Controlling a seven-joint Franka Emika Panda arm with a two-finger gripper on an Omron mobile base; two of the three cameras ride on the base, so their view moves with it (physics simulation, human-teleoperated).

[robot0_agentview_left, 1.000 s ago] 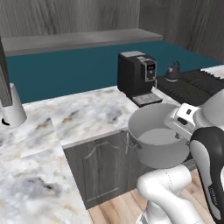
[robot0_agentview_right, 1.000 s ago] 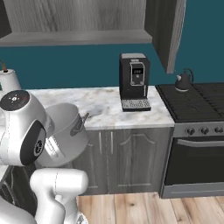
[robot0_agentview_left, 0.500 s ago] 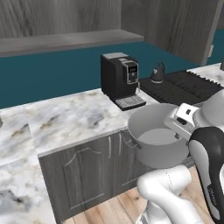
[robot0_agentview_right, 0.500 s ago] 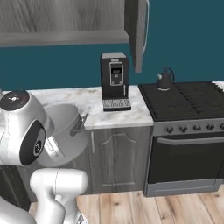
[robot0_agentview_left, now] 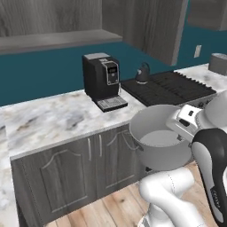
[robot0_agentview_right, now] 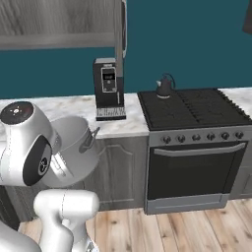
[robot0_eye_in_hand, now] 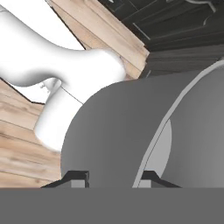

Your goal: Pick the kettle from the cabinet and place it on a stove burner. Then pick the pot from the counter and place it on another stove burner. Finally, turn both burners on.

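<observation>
Gripper clamping pot rim, coffee machine on counter, kettle on stove.

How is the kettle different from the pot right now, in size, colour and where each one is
The kettle is small, dark and conical with a looping handle; the pot is wide, light grey, open-topped, with side loop handles. The kettle stands on the stove at a back burner; the pot hangs in the air off the counter, in front of the cabinet fronts. The kettle stands free; the gripper is clamped on the pot's rim. Both are upright.
</observation>
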